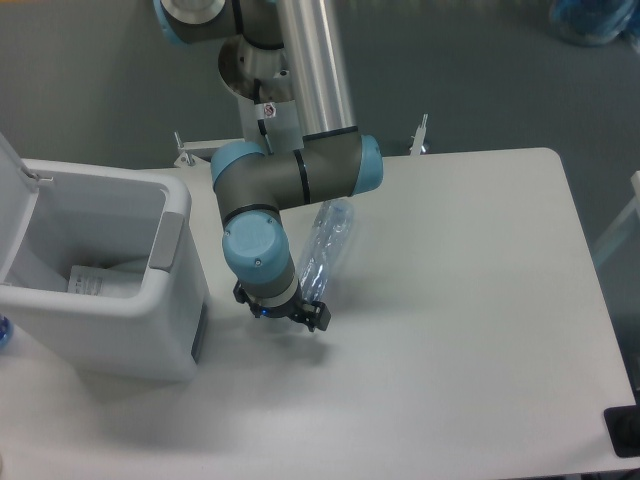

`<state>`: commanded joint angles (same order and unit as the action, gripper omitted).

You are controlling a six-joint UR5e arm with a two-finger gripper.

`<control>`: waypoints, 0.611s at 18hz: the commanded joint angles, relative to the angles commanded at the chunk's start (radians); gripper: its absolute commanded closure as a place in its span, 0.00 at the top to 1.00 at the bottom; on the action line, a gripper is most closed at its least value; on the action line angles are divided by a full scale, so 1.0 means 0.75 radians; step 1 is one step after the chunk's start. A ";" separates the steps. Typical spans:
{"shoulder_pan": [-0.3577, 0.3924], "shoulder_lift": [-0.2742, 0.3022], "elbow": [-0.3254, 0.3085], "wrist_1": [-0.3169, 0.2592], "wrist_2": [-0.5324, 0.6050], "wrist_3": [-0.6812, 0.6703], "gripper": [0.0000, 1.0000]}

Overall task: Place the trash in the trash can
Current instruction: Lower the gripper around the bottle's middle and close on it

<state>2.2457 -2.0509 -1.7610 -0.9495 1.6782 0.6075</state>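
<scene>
Clear bluish plastic bottle (326, 244) lies on the worktop (470, 330) just beside the jaws (281, 310), on their far-right side, long axis running away from them; jaws look spread, holding nothing.

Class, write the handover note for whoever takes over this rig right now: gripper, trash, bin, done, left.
Gripper: low over the table near the bottle's lower end, holding nothing; open.
Pouch: already inside the open trash can.
Bottle: lying on the table beside the arm.
Done: one item binned.
Left: grasp the bottle, drop it in the can.
</scene>
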 joint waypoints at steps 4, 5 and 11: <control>0.002 0.006 -0.016 0.000 0.002 0.000 1.00; 0.000 0.002 -0.016 0.002 0.002 0.000 1.00; 0.002 -0.010 -0.008 0.002 0.004 -0.002 0.90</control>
<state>2.2473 -2.0586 -1.7672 -0.9480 1.6812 0.6059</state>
